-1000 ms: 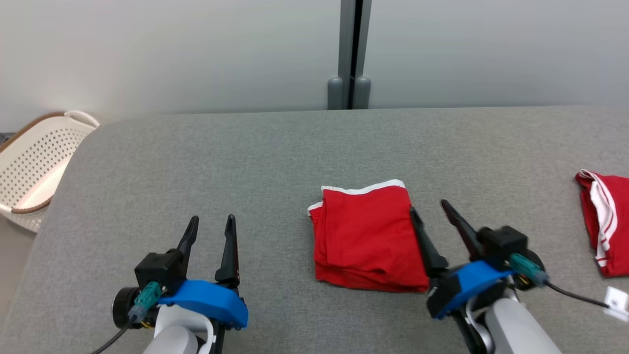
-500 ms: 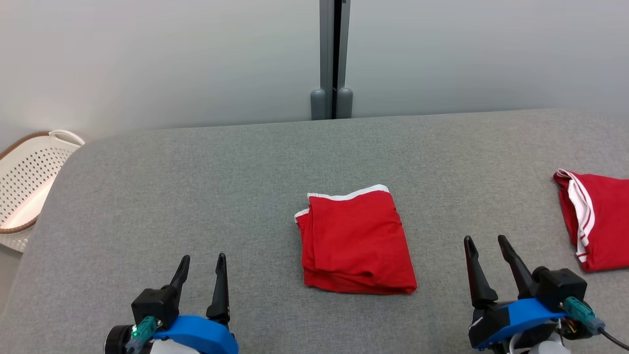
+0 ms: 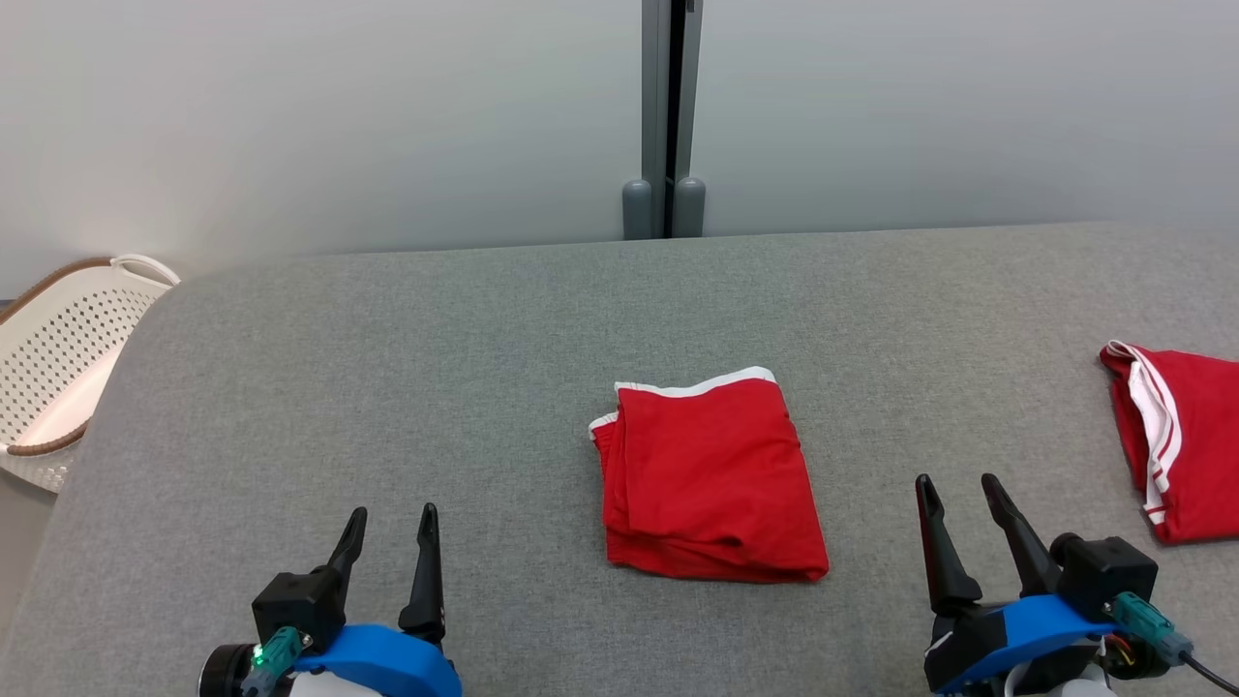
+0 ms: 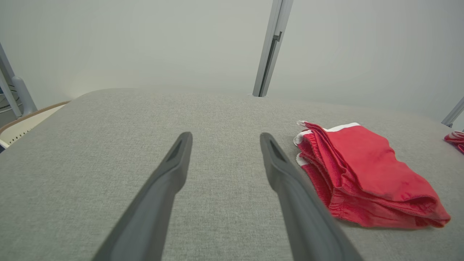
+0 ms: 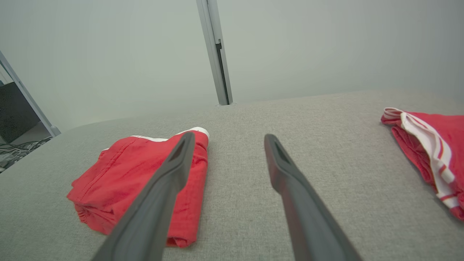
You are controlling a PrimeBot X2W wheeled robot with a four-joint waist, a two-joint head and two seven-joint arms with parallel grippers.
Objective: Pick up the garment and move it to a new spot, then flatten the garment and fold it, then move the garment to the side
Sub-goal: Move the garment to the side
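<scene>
Since a second ago the right gripper (image 3: 956, 479) has drawn back from the right edge of the folded red garment with white trim (image 3: 711, 484), and the left gripper (image 3: 394, 511) has sunk lower in the head view; from the left, a white perforated plastic basket with a brown rim (image 3: 58, 358) stands off the edge of the grey fabric-covered surface (image 3: 387, 339); the left gripper hovers at the lower left, fingers spread and holding nothing, with the folded garment off to its right and apart from it; the garment lies flat near the middle of the surface, white-trimmed edge toward the far side, stacked folds toward the robot; a grey upright post (image 3: 664, 116) rises behind it; the right gripper, fingers likewise spread and holding nothing, sits to the garment's right with bare surface between them; a second red garment with white stripes (image 3: 1176, 445) lies at the far right edge, apart from both.
</scene>
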